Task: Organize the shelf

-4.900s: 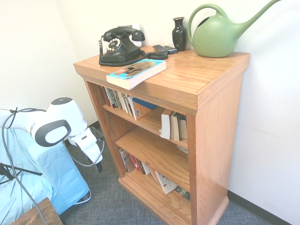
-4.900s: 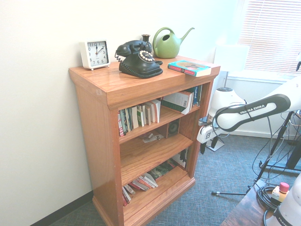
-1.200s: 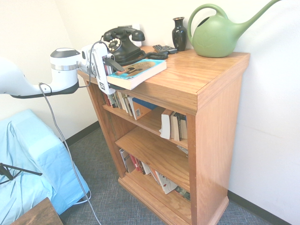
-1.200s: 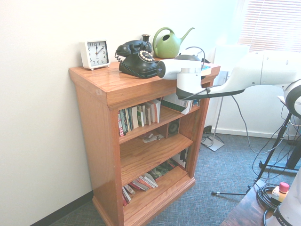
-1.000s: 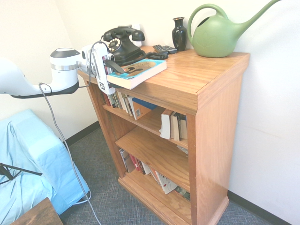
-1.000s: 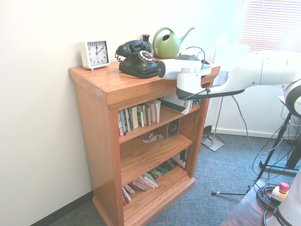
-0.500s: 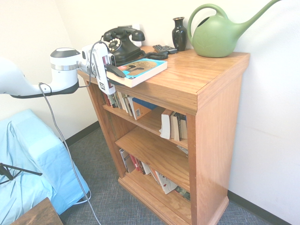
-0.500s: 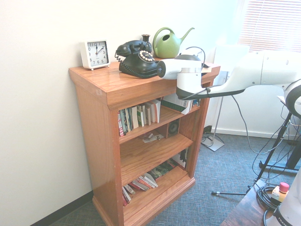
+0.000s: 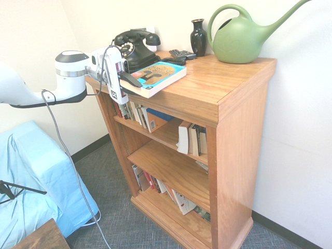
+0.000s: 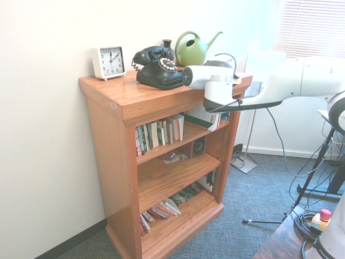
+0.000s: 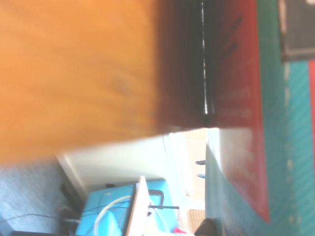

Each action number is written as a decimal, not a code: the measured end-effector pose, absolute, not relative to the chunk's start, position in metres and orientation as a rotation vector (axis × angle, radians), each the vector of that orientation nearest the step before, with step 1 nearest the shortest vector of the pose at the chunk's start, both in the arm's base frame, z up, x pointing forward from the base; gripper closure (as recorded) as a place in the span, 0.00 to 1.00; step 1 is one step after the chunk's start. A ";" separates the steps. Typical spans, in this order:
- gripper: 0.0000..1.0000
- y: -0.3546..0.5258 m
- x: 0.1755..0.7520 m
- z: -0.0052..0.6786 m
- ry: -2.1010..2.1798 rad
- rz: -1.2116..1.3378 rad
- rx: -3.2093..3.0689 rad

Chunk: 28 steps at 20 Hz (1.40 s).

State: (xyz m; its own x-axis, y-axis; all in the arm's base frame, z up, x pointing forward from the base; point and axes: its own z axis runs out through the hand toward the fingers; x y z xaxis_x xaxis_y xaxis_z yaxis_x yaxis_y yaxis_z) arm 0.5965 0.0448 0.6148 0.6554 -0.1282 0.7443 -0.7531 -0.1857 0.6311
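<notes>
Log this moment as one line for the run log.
phase: grasp | gripper: shut on book | book: near end tilted up off shelf top | beside it: black telephone

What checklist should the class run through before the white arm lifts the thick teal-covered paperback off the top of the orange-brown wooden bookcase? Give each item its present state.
1. Gripper closed on the thick teal-covered paperback: ok; the fingers pinch its near corner.
2. Book raised off the orange-brown wooden bookcase: partly; the gripped end looks tilted up, the far end rests on the top.
3. Black rotary telephone clear of the book: ok, but its coiled cord lies close behind.
4. Green plastic watering can and dark vase clear of the lift path: ok, both stand at the back.
5. Free slot on the upper inner shelf: ok, a gap shows between book groups.
6. Grip depth: cannot tell.
</notes>
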 end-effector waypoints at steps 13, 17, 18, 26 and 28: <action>1.00 0.030 0.438 0.672 -1.001 0.842 1.997; 1.00 0.041 0.382 0.653 -1.069 0.908 2.120; 1.00 0.043 0.370 0.646 -1.080 0.920 2.147; 1.00 0.053 0.348 0.564 -1.118 0.941 2.405; 1.00 0.051 0.356 0.545 -1.136 0.929 2.461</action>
State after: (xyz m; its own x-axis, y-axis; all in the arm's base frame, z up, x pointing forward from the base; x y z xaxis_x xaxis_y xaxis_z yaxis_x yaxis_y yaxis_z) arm 0.3559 0.0505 0.5453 0.4851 -0.5798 0.6546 -0.7566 -0.6536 -0.0182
